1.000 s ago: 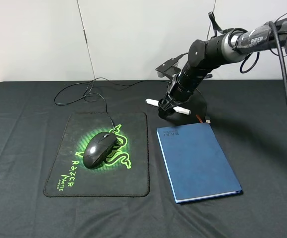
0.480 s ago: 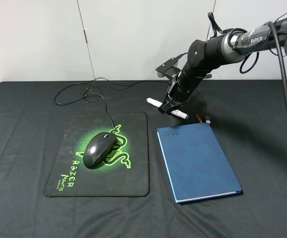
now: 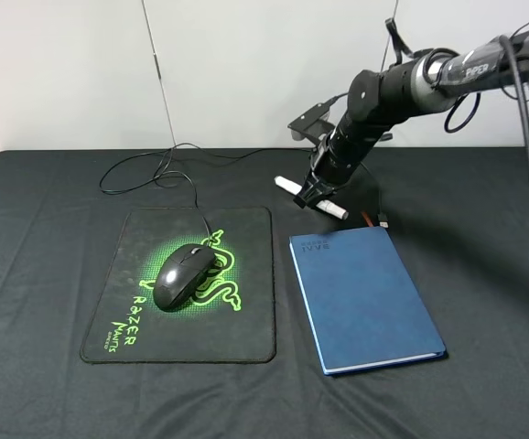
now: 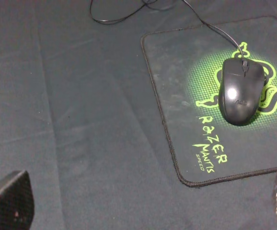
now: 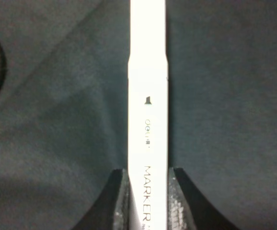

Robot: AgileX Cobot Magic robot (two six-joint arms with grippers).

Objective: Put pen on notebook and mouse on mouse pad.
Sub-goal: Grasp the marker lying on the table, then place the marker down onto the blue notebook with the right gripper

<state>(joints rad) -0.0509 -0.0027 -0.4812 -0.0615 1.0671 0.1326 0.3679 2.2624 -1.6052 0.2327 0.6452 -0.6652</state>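
1. Right gripper (image 3: 312, 195) pinched shut on the white pen (image 3: 336, 211), both pen ends sticking out past the fingers.
2. Pen not on the notebook (image 3: 365, 297); over the black cloth (image 3: 45, 229), just past the notebook's far end. Hard to tell if touching the cloth.
3. Up close from the right wrist: dark fingers (image 5: 121, 201) pressed on each side of the pen, the word MARKER between them.
4. Left gripper (image 4: 146, 199) wide open, holding nothing, over the cloth by a corner of the mouse pad (image 3: 246, 334).
5. Black mouse (image 3: 184, 275) sitting on the mouse pad, right on the green snake sign.
6. Thin cable (image 3: 145, 169) from the mouse, off the pad's far edge, looped on the cloth.
7. Blue notebook flat and closed, just beside the mouse pad, not touching it.
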